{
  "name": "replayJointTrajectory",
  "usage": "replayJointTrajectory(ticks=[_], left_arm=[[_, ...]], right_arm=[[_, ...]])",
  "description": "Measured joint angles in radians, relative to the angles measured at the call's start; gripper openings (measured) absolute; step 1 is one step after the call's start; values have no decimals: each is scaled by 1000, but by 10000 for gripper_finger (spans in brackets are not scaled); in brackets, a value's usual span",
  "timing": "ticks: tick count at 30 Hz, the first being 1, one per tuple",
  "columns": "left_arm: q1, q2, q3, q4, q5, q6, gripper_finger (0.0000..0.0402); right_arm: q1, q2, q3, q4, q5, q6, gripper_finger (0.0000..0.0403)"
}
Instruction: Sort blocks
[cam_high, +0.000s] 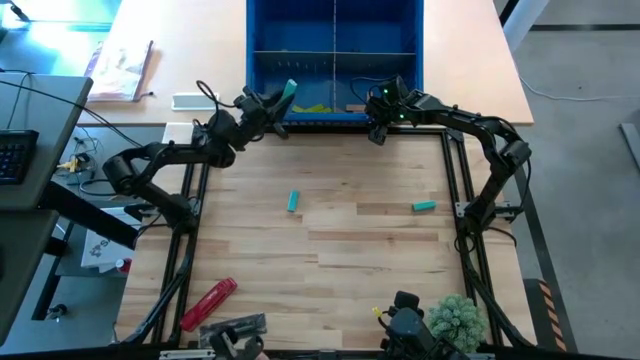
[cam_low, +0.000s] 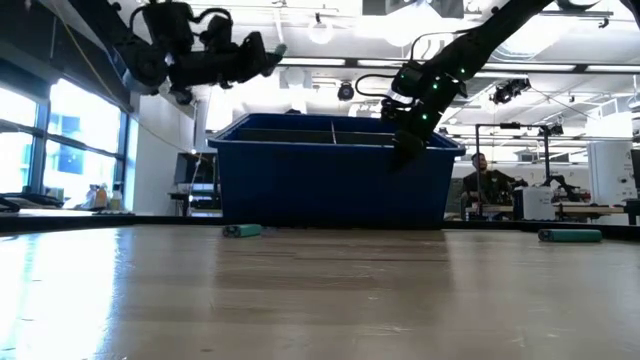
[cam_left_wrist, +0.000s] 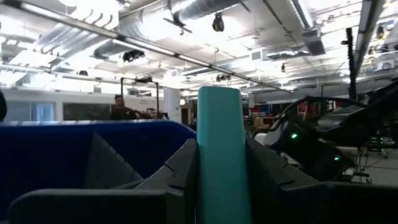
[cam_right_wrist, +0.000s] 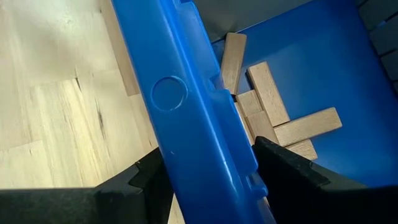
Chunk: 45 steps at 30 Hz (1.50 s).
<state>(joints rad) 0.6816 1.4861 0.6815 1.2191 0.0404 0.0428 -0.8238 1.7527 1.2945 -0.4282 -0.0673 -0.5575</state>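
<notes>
My left gripper (cam_high: 278, 100) is shut on a teal block (cam_high: 290, 90), raised above the near left corner of the blue bin (cam_high: 262, 40); it also shows in the low view (cam_low: 262, 55). My right gripper (cam_high: 380, 108) is open at the bin's near wall (cam_right_wrist: 186, 106), one finger on each side of it; I see no touch. Tan blocks (cam_right_wrist: 273, 112) lie on the bin's floor past the wall. Lime blocks (cam_high: 315, 105) lie in the bin's near left compartment. Two teal blocks (cam_high: 294, 201) (cam_high: 424, 206) lie flat on the table. My left gripper pinches the teal block by its two long sides (cam_left_wrist: 202, 168) between its two fingers (cam_left_wrist: 177, 174). The fingers come about level from the table's left. The block's free end (cam_left_wrist: 219, 99) sticks out past the fingertips, and the block is lifted clear of table and bin.
A red cylindrical tool (cam_high: 208, 303) lies near the table's front left, with a grey object (cam_high: 235, 327) beside it. A green plant-like thing (cam_high: 460, 318) stands at the front right. Black frame rails (cam_high: 455, 190) run along both sides. The middle of the table holds only the two teal blocks.
</notes>
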Motion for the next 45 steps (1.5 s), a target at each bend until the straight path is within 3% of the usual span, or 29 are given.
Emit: replayJointTrajectory(ticks=[3,6,9,17,27,35,42,45], left_arm=[[-9,-26,10,-32,-16,20,67],[22,-48,81,-253,-21,14,67],[55,-43,180,-483,-15,27,67],[151,98,513,-749,-78,207,67],[240,347,794,-794,-129,281,67],[312,482,957,-814,-163,229,68],[336,469,965,-886,-190,222,194],[338,431,964,-926,-178,262,226]], right_arm=[[0,0,0,0,0,0,194],[0,0,0,0,0,0,194],[0,0,0,0,-1,0,194],[0,0,0,0,0,0,194],[0,0,0,0,0,0,194],[0,0,0,0,0,0,194],[0,0,0,0,0,0,194],[0,0,0,0,0,0,194]])
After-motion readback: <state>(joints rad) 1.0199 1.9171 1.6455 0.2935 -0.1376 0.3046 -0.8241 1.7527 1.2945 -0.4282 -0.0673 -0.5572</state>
